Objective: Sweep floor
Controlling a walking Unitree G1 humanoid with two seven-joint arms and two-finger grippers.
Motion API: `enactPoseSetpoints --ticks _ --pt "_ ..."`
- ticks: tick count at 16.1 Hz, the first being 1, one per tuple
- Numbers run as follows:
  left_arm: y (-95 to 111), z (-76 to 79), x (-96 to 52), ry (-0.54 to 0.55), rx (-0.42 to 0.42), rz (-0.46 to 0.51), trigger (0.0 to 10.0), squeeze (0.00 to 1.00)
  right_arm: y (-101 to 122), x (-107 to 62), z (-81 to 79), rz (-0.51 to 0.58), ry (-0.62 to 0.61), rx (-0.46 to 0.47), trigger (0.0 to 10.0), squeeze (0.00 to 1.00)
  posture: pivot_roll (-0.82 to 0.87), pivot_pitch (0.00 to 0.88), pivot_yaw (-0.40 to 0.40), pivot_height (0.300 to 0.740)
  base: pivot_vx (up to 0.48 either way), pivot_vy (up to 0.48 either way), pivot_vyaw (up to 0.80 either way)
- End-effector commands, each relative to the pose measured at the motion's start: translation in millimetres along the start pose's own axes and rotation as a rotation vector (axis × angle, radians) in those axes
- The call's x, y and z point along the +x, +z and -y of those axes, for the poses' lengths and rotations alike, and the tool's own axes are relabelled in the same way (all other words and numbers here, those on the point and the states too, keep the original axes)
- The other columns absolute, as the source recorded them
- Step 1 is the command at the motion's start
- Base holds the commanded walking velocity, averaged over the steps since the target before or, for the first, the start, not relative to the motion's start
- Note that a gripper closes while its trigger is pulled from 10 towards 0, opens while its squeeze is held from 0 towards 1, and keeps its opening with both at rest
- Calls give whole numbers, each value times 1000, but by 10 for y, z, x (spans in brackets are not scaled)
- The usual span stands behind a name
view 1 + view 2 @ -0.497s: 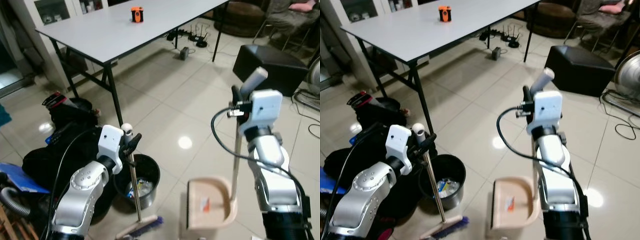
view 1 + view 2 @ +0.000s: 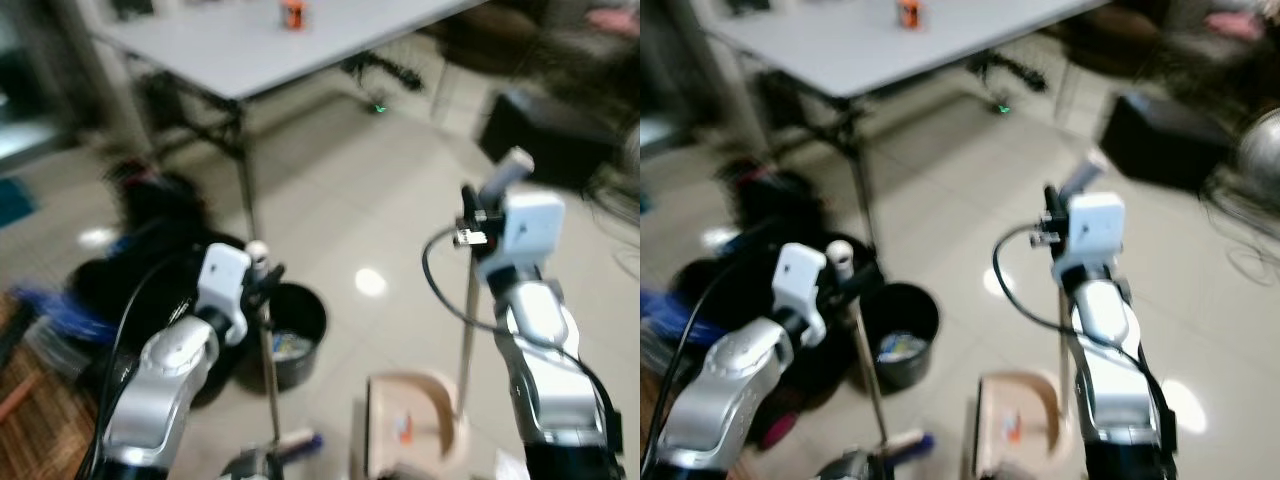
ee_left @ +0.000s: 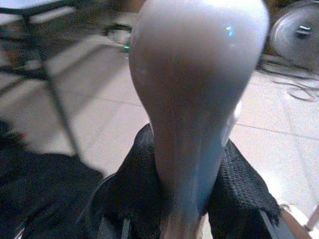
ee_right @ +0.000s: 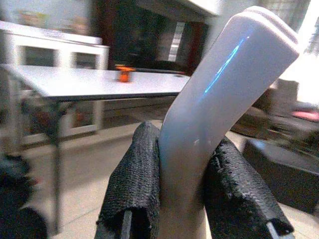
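The head views are blurred, so no brand, label or writing can be read anywhere; an orange mark inside the dustpan point(image 2: 412, 430) is only a smear. The left hand point(image 2: 263, 282) is clamped around the broom point(image 2: 270, 375) just under its rounded pale knob, and in the left wrist view its 2 black fingers point(image 3: 239, 191) press against both sides of that handle. The broom stands nearly upright, its metal pole running down past the rim of the black bin point(image 2: 292, 340) to a bristle head on the pale tiled floor point(image 2: 340, 220) with a bluish edge. The right hand point(image 2: 478, 212) grips the grey angled top of the dustpan's long handle, fingers point(image 4: 134, 184) closed on either side of it. The beige dustpan rests on the floor just right of the bin. Behind stands a grey table point(image 2: 260, 50) carrying a small orange object point(image 2: 293, 13).
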State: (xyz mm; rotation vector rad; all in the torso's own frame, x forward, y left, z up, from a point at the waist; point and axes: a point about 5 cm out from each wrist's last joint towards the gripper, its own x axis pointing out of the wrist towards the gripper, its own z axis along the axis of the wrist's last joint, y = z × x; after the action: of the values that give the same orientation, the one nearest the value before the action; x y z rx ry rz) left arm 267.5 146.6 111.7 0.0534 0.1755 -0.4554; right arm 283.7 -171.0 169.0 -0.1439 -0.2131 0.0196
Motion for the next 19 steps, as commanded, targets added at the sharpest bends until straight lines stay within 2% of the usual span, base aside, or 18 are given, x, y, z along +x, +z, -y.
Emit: enactPoseSetpoints --ticks 1,4,6,8,11,14,16,18,19 --pt "5 5 -15 -3 12 -3 10000 0 69 1 -9 23 -4 14 10000 0 -96 0 18 740 -371 0 0" --pt "34 6 10 -13 19 4 10000 0 -6 -54 -14 -38 -12 29 10000 0 -100 0 22 740 -330 0 0" --pt "55 21 51 -29 30 4 10000 0 -76 -97 5 -103 -57 51 10000 0 -106 0 30 740 0 0 -244" --pt "94 50 114 -41 30 14 10000 0 -92 -132 36 -123 -90 79 10000 0 -109 0 33 740 0 0 -800" --pt "127 102 182 -65 22 30 10000 0 -82 -179 81 -133 -126 73 10000 0 -136 0 57 740 0 0 -800" --pt "156 135 249 -56 64 48 10000 0 -90 -231 140 -151 -158 61 10000 0 -135 0 63 740 0 0 -800" --pt "174 133 265 -64 50 58 10000 0 -71 -250 165 -148 -175 52 10000 0 -142 0 67 740 0 0 -800" --pt "205 98 267 -47 13 86 10000 0 1 -272 221 -131 -187 -12 10000 0 -153 0 53 740 0 0 -800" --pt "248 74 272 -28 22 117 10000 0 33 -279 254 -127 -206 -13 10000 0 -154 0 45 740 0 0 -800"
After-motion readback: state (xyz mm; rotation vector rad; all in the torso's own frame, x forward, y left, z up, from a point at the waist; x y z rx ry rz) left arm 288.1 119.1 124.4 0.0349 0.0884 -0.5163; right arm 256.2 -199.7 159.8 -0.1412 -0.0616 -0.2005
